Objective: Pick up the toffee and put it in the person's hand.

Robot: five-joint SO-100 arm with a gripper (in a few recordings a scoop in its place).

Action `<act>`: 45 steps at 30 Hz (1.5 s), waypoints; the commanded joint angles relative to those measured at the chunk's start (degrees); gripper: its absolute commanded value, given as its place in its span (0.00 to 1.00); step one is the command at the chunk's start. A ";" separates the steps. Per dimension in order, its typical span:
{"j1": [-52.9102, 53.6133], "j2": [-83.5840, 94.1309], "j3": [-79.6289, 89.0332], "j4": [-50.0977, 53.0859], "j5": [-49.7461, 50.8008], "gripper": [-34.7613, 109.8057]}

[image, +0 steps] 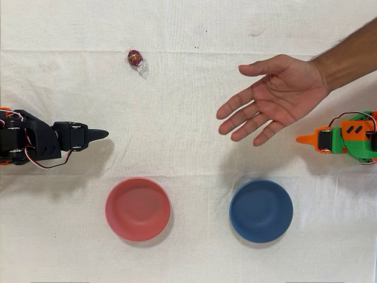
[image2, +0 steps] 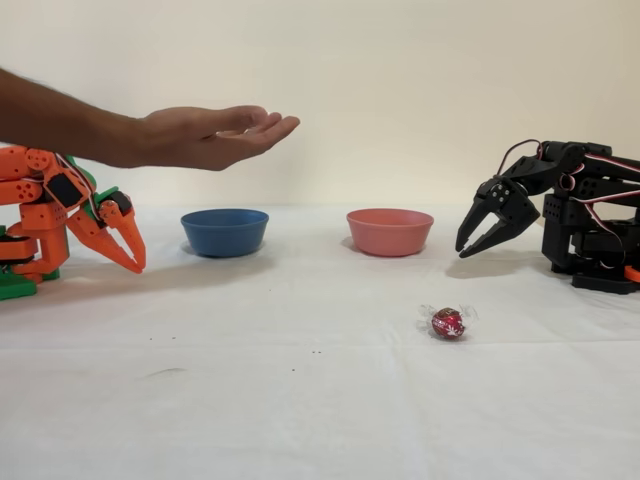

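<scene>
The toffee (image: 135,57), a small dark red and gold ball with clear twisted ends, lies on the white cloth toward the far side in the overhead view. In the fixed view the toffee (image2: 447,322) lies in front of the bowls. My black gripper (image: 104,134) rests at the left edge, well short of the candy, pointing right with its jaws together. From the side, the gripper (image2: 465,250) hangs shut and holds nothing, tips angled down above the cloth. The person's hand (image: 277,97) reaches in from the upper right, palm open; the hand (image2: 215,135) hovers above the table.
A pink bowl (image: 138,209) and a blue bowl (image: 261,210) stand near the front edge, the pink one closer to my arm. The idle orange arm (image: 341,138) sits at the right edge below the person's forearm. White cloth covers the table.
</scene>
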 commanded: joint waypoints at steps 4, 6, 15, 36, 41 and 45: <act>-1.23 3.96 3.08 0.26 0.26 0.24; -1.23 3.96 3.08 0.26 0.26 0.24; -4.57 -4.13 0.00 -6.24 0.18 0.27; -14.15 -51.24 -45.26 -2.72 3.69 0.39; -16.52 -60.82 -53.88 -2.02 5.54 0.40; -17.75 -67.76 -60.91 -0.79 5.10 0.40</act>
